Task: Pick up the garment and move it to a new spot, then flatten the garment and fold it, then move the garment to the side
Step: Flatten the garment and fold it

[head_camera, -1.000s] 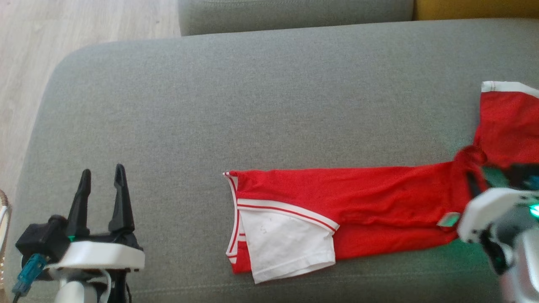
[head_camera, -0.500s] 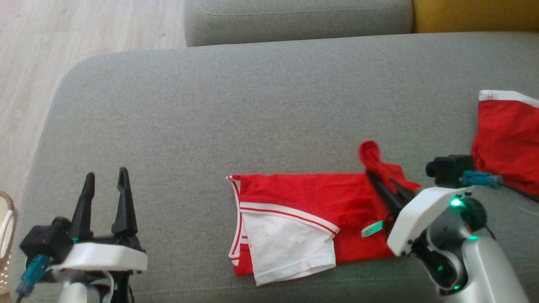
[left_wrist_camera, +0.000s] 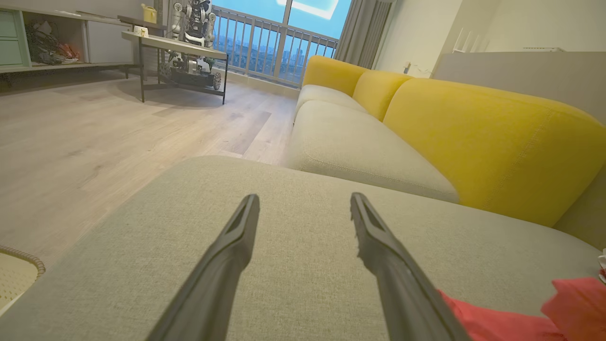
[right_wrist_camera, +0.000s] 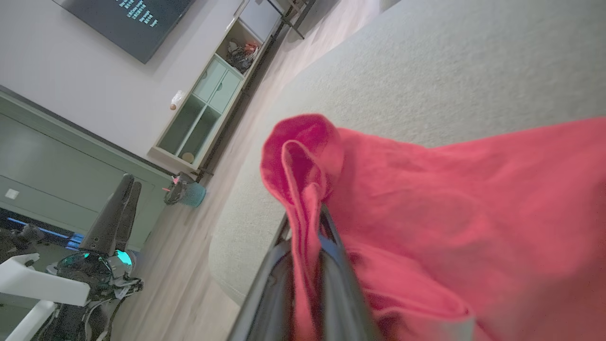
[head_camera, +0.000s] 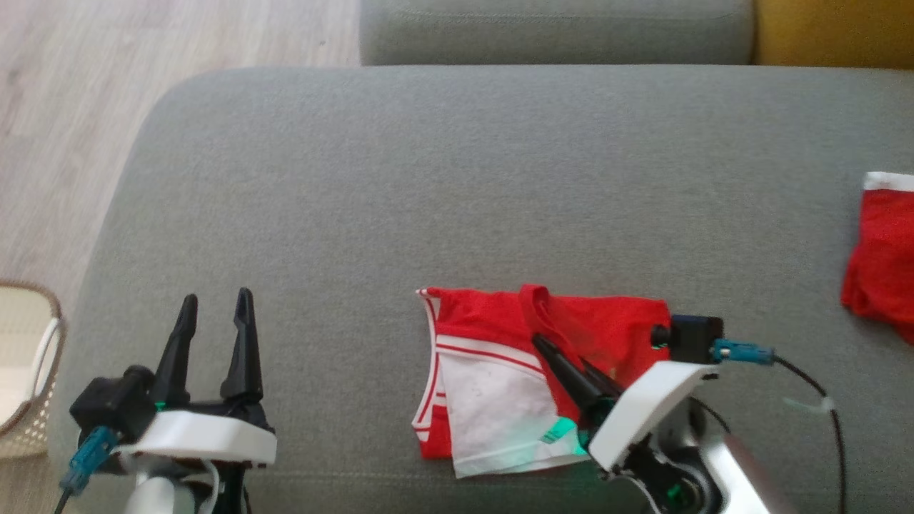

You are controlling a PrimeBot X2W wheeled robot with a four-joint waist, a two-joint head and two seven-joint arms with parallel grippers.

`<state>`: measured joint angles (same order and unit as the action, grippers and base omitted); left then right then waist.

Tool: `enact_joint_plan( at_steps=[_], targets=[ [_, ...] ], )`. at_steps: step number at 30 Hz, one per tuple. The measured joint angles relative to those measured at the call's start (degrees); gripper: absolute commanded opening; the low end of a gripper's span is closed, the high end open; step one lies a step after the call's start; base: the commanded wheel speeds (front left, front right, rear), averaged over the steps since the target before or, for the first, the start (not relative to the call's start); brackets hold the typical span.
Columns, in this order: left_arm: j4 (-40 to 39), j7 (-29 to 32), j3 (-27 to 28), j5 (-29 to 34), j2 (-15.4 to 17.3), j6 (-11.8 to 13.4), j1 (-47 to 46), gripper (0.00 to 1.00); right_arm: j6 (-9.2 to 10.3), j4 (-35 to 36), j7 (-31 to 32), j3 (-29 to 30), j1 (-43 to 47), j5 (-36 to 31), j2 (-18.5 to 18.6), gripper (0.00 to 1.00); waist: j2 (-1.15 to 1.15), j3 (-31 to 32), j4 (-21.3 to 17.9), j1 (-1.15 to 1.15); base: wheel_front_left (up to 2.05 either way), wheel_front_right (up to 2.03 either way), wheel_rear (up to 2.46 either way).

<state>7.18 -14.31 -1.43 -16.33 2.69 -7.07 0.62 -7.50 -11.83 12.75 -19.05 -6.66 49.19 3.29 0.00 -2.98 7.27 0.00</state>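
Grey sofa cushion, front edge: right gripper clenched on a fold of the limp, light red garment; left gripper spread, empty.

Bright daylight thru window, soft shadows, wrist views blurry w/ edge distortion

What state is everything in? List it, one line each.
red garment: on the sofa cushion, partly folded, one end pinched up.
right claw: shut on the red garment.
left claw: open, empty, above the sofa cushion.
second red cloth: lying crumpled, apart to the right, untouched.
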Motion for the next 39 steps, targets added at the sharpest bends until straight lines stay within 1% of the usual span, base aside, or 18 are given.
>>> enact_joint_plan(
  at_steps=[4,8,12,18,19,20,22,24,29,33,36,39],
  targets=[
    [0.35,0.01,-0.97,-0.22,0.0,0.03,-0.4,1.0,0.0,-5.57,-4.57,-3.78,-3.67,4.46,0.01,0.0,0.0,-1.14,1.47,0.0,0.0,0.0,0.0],
    [0.46,0.0,-1.56,-0.85,0.0,0.13,-1.15,1.0,0.0,-11.49,-8.49,-6.8,-7.68,7.45,0.03,0.0,0.0,-2.22,2.92,0.0,0.0,0.0,0.0],
    [0.87,0.01,-1.83,-0.99,-0.01,0.27,-1.37,1.0,0.01,-16.74,-10.92,-10.18,-10.84,10.35,0.24,0.0,0.0,-3.27,4.14,0.0,0.0,0.0,0.0],
    [1.49,0.0,-1.81,-0.99,-0.01,0.27,-2.67,1.0,0.01,-22.35,-14.34,-15.07,-14.58,14.69,0.34,0.0,0.0,-4.04,5.35,0.0,0.0,0.0,0.0],
    [1.6,0.0,-1.82,-0.99,0.0,0.27,-2.67,1.0,0.01,-23.17,-14.8,-15.85,-15.14,15.56,0.34,0.32,0.0,-4.05,5.4,0.0,0.0,0.0,0.0],
    [1.72,0.0,-1.85,-0.99,-0.01,0.27,-2.67,1.0,0.01,-23.82,-15.14,-16.66,-15.58,16.51,0.35,1.0,0.0,-4.04,5.42,0.0,0.0,0.0,0.0],
    [1.83,0.0,-1.86,-0.99,-0.01,0.27,-2.66,1.0,0.01,-25.15,-15.86,-18.57,-16.41,18.23,0.35,1.0,0.0,-4.01,5.38,0.0,0.0,0.0,0.0],
    [1.98,0.0,-1.88,-0.99,-0.01,0.27,-2.66,1.0,0.01,-26.43,-17.49,-20.56,-17.39,18.18,0.33,1.0,0.0,-3.93,5.21,0.0,0.0,0.0,0.0],
    [3.09,0.01,-2.67,0.12,-0.01,0.25,-2.64,1.0,0.01,-28.33,-19.61,-21.64,-19.88,18.31,0.33,1.0,0.0,-3.39,4.58,0.0,0.0,0.0,0.0],
    [3.1,0.01,-2.26,0.12,-0.01,0.24,-2.62,1.0,0.01,-29.1,-20.26,-21.87,-21.44,18.3,0.34,1.0,0.0,-2.45,3.54,0.0,0.0,0.0,0.0],
    [3.08,0.01,-1.68,0.12,-0.01,0.25,-2.4,1.0,0.01,-29.14,-20.58,-21.11,-22.03,16.64,0.34,1.0,0.0,-1.46,2.48,0.0,0.0,0.0,0.0],
    [2.92,0.01,-1.37,0.12,-0.01,0.26,-1.96,1.0,0.01,-29.39,-20.84,-18.12,-22.92,11.91,0.38,1.0,0.0,-0.53,1.19,0.0,0.0,0.0,0.0]
  ],
)
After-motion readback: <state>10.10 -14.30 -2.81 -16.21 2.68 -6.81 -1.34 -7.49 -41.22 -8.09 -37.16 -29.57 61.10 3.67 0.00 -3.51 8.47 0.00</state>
